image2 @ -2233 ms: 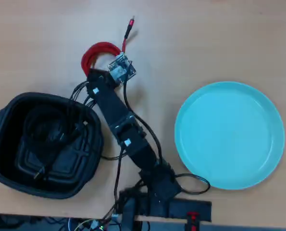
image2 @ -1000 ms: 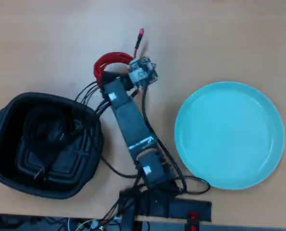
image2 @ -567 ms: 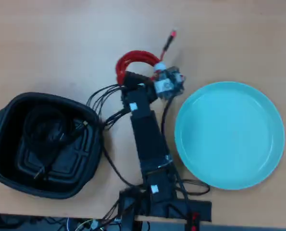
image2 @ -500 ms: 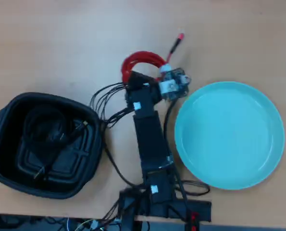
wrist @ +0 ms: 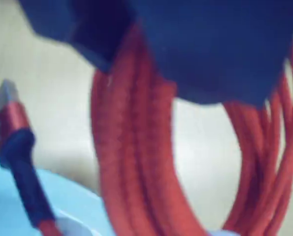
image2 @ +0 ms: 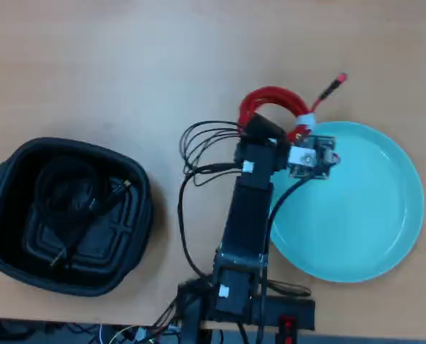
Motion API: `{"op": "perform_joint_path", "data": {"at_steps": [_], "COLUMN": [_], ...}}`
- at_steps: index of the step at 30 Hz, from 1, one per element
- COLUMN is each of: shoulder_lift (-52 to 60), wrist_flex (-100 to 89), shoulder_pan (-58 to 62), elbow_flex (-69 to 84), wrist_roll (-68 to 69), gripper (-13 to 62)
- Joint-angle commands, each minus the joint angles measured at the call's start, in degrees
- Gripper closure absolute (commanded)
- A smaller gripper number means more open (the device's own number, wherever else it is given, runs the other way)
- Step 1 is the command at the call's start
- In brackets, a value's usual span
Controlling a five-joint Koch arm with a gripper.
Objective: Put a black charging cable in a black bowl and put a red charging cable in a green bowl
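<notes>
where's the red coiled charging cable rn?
In the overhead view the red coiled charging cable is held at the gripper, right of centre, by the upper-left rim of the round turquoise-green dish.

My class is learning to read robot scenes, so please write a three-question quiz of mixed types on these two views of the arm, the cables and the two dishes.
1. True or false: the black charging cable lies inside the black bowl.
2. Multiple choice: in the overhead view, the red charging cable is
A. flat in the dish's middle
B. held up near the green bowl's upper-left rim
C. inside the black bowl
3. Fill in: in the wrist view, the red coil hangs under the ____.

Key: 1 true; 2 B; 3 pincer.
</notes>
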Motion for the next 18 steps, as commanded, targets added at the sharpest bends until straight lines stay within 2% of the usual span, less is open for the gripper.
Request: {"op": "perform_joint_path", "data": {"at_steps": [1, 18], "shoulder_lift": [2.8, -1.8], "wrist_flex": [-0.7, -1.5], "shoulder_pan": [3.0, 28.3], "elbow_flex": [-2.6, 2.5], "wrist_roll": [-4.0, -9.0], "gripper": [55.4, 55.4]}}
